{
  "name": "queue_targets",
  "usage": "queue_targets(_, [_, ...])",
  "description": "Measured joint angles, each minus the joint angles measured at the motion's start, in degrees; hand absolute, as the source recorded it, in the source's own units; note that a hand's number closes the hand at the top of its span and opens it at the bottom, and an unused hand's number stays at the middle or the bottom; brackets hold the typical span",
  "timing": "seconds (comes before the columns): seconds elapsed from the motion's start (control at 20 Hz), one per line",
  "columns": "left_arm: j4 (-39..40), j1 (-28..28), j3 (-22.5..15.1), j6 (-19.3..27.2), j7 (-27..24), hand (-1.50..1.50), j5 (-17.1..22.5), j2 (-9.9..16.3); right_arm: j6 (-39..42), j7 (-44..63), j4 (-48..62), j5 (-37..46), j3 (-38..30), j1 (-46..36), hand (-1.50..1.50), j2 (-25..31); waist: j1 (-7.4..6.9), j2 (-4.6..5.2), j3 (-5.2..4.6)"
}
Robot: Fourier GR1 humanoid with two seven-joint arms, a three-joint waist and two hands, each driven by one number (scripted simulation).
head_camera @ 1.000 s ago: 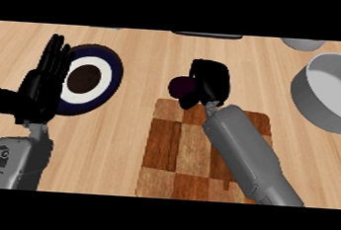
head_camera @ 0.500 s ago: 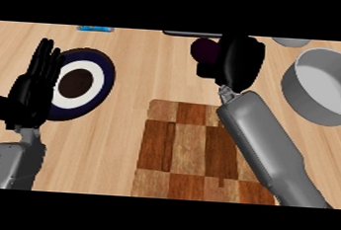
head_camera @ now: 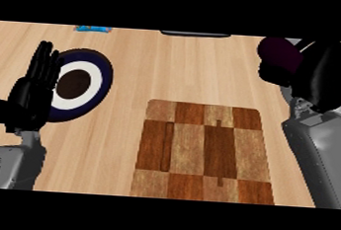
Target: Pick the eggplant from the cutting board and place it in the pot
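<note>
Fingers (head_camera: 274, 74) of right hand (head_camera: 322, 72) curled round eggplant (head_camera: 280, 52)

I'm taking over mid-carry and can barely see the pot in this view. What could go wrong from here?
1. The right hand holds the eggplant curled at the view's upper right, and the pot is mostly hidden behind the hand, so the release cannot be checked from here.
2. The hand hides most of the eggplant, so a shift in the hold might go unnoticed.
3. The left hand rests open over the plate; moving it might nudge the plate.
</note>
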State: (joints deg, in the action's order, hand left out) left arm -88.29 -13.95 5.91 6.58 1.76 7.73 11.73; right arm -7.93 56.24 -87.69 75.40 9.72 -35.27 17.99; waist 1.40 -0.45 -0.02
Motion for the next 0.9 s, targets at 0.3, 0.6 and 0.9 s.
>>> queue_targets(0.3, [-0.68, -0.61, 0.17, -0.37, 0.95, 0.00, 0.15, 0.18, 1.51, -6.73, -5.30, -8.14, -9.91, 9.76, 1.50, 8.45, -0.43, 0.21, 0.03])
queue_targets(0.6, [1.15, -2.15, 1.06, -1.21, 0.60, 0.00, 0.61, 0.43, -4.33, -18.66, -1.38, -16.97, -20.45, 17.13, 1.50, 13.66, -0.80, 0.41, 0.05])
queue_targets(0.9, [1.36, -1.87, 0.60, -1.74, -0.17, 0.00, 0.24, -0.34, -10.14, -32.10, 10.36, -23.03, -26.67, 18.60, 1.50, 16.19, -1.35, 0.51, 0.06])
